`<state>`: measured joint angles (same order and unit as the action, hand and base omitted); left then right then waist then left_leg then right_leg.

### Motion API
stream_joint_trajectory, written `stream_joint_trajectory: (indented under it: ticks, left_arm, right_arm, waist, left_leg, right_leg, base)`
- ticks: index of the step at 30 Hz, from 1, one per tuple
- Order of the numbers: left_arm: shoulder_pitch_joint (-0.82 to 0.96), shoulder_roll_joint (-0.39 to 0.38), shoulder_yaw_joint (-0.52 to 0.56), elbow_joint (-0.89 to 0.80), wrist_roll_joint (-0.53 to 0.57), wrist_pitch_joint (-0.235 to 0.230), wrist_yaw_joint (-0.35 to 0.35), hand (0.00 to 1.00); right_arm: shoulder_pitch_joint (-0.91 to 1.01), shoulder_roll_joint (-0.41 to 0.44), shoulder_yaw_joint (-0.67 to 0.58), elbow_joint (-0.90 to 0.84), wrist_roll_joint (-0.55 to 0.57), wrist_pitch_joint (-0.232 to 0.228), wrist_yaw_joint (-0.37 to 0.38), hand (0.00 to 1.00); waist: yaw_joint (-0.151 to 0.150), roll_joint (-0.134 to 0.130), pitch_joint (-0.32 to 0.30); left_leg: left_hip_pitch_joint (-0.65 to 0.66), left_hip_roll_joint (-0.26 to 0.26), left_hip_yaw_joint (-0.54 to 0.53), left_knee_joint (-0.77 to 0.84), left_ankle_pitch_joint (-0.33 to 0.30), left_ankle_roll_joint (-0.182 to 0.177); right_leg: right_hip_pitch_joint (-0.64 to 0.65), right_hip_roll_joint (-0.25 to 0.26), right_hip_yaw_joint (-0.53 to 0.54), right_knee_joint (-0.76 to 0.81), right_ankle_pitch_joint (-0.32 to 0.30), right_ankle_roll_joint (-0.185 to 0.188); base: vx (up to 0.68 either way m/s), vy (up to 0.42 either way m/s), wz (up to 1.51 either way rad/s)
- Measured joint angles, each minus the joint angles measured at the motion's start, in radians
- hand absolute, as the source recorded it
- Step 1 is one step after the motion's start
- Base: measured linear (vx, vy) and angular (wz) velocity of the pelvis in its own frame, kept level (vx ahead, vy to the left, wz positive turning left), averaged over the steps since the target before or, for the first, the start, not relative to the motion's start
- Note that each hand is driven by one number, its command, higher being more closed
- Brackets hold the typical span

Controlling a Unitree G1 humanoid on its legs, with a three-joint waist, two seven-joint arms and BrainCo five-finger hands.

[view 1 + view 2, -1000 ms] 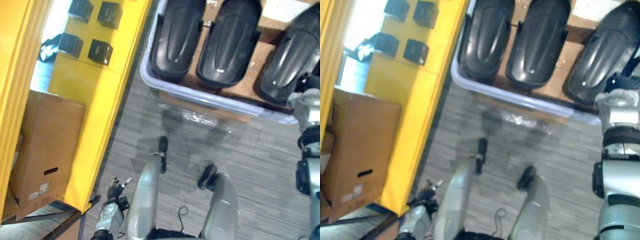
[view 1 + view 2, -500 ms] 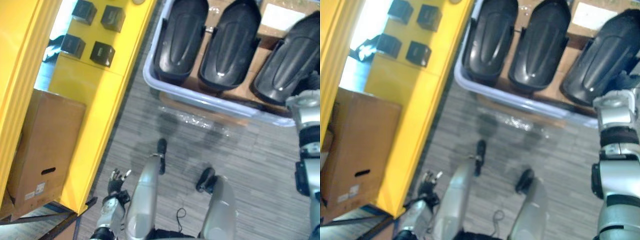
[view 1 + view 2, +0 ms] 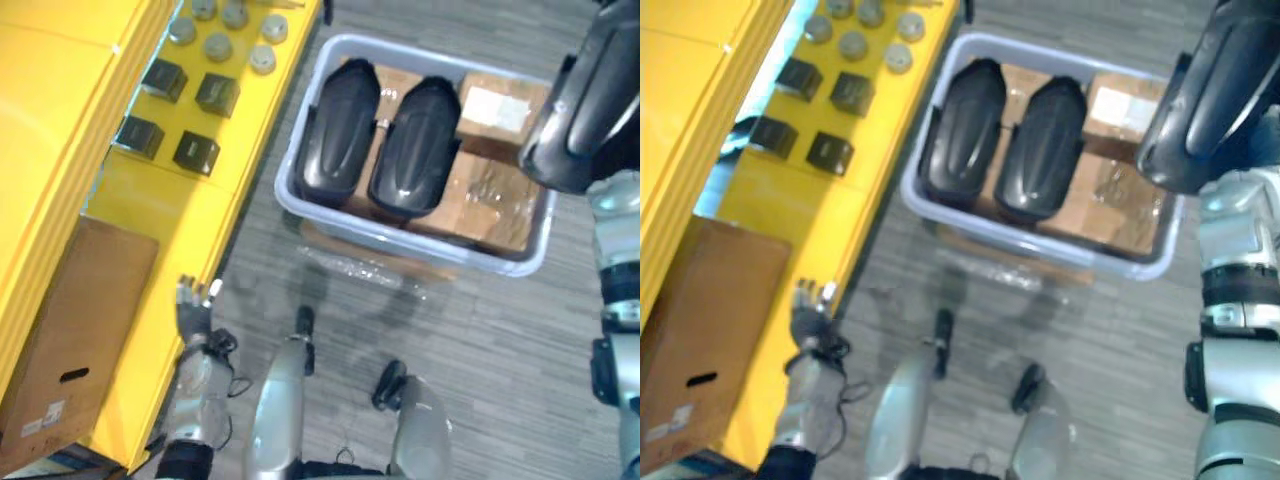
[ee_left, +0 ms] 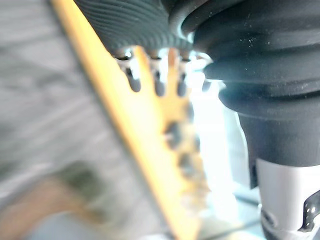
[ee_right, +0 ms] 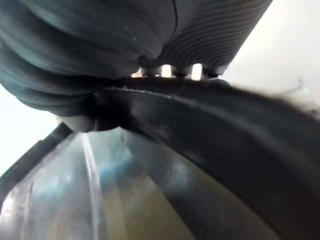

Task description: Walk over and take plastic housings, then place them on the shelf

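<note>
Now: one housing in hand, two in the bin.
Left hand is rising, fingers straight, beside the yellow shelf. Beyond, two housings lie side by side in the grey bin. Right hand grips a third housing by its rim, above the bin's right end.

No text, number or sign can be read anywhere in the scene. A white label lies on top of a cardboard box inside the grey bin. A small pale sticker sits on the side of the brown carton by the yellow shelf, and the print on both is too small to make out.
</note>
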<state>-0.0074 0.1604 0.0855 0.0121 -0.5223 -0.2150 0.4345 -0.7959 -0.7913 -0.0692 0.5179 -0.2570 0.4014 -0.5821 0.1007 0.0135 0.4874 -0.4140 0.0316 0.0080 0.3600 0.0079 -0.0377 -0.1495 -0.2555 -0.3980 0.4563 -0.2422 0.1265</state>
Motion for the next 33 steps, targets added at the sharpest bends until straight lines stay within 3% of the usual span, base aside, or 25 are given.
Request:
stream_joint_trajectory:
  ticks: [1,4,6,9,16,21,22,29,33]
  left_arm:
    - [0.006,0.001,0.018,-0.076,0.066,0.007,0.000,0.00]
    - [0.004,0.017,0.019,-0.151,0.132,0.023,-0.010,0.00]
    - [-0.034,0.033,0.004,-0.196,0.197,0.049,-0.038,0.00]
    - [-0.105,0.042,-0.051,-0.207,0.253,0.071,-0.078,0.00]
    - [-0.271,0.076,-0.198,-0.178,0.233,0.111,-0.246,0.00]
    - [-0.338,0.074,-0.295,-0.127,0.194,0.140,-0.301,0.00]
    - [-0.360,0.067,-0.314,-0.107,0.176,0.164,-0.307,0.00]
    - [-0.388,0.066,-0.358,-0.022,0.110,0.203,-0.362,0.00]
    - [-0.394,0.047,-0.398,0.002,0.014,0.222,-0.397,0.00]
  right_arm:
    - [0.078,0.018,-0.029,-0.099,-0.039,-0.024,-0.013,1.00]
    - [0.140,0.057,-0.038,-0.197,-0.090,-0.066,-0.029,1.00]
    - [0.175,0.110,-0.035,-0.273,-0.137,-0.130,-0.034,1.00]
    - [0.172,0.156,-0.022,-0.319,-0.192,-0.217,-0.058,1.00]
    - [0.161,0.232,0.026,-0.385,-0.273,-0.398,-0.112,1.00]
    - [0.149,0.303,0.128,-0.400,-0.316,-0.448,-0.113,1.00]
    - [0.148,0.324,0.154,-0.400,-0.331,-0.456,-0.109,1.00]
    - [0.146,0.378,0.248,-0.400,-0.368,-0.468,-0.076,1.00]
    - [0.144,0.392,0.309,-0.392,-0.388,-0.471,-0.066,1.00]
  waist:
    - [-0.004,-0.024,-0.053]
    - [-0.004,-0.054,-0.111]
    - [-0.005,-0.084,-0.164]
    - [-0.001,-0.094,-0.219]
    - [-0.012,-0.094,-0.304]
    - [-0.033,-0.093,-0.318]
    - [-0.031,-0.089,-0.329]
    - [-0.034,-0.087,-0.330]
    - [-0.037,-0.058,-0.357]
  left_leg:
    - [0.046,-0.013,-0.001,-0.072,0.017,-0.003]
    - [0.093,-0.015,0.002,-0.138,0.029,-0.006]
    - [0.153,-0.020,0.006,-0.195,0.033,-0.006]
    - [0.218,-0.020,0.028,-0.249,0.040,-0.001]
    - [0.336,-0.008,0.061,-0.380,0.078,-0.003]
    - [0.379,-0.001,0.071,-0.422,0.099,-0.005]
    - [0.379,0.000,0.077,-0.438,0.108,-0.007]
    - [0.376,-0.012,0.083,-0.440,0.128,-0.001]
    - [0.337,-0.019,0.062,-0.449,0.145,0.001]
  right_leg:
    - [0.049,0.005,-0.019,-0.072,0.019,0.007]
    - [0.105,0.028,-0.034,-0.168,0.054,0.009]
    - [0.169,0.034,-0.042,-0.248,0.087,0.015]
    - [0.223,0.044,-0.042,-0.302,0.125,0.018]
    - [0.263,0.057,-0.036,-0.322,0.162,0.009]
    - [0.282,0.063,-0.034,-0.324,0.163,0.008]
    - [0.272,0.065,-0.030,-0.327,0.163,0.008]
    - [0.272,0.059,-0.013,-0.347,0.163,0.007]
    - [0.253,0.060,-0.016,-0.372,0.159,0.002]
  base:
    - [0.18,-0.044,0.14]
    - [0.15,-0.038,0.03]
    - [0.18,-0.029,-0.02]
    - [0.14,0.010,-0.10]
    - [0.07,-0.006,-0.15]
    - [-0.03,-0.018,-0.07]
    - [-0.05,-0.014,-0.12]
    - [-0.09,0.009,-0.06]
    - [-0.14,0.015,0.09]
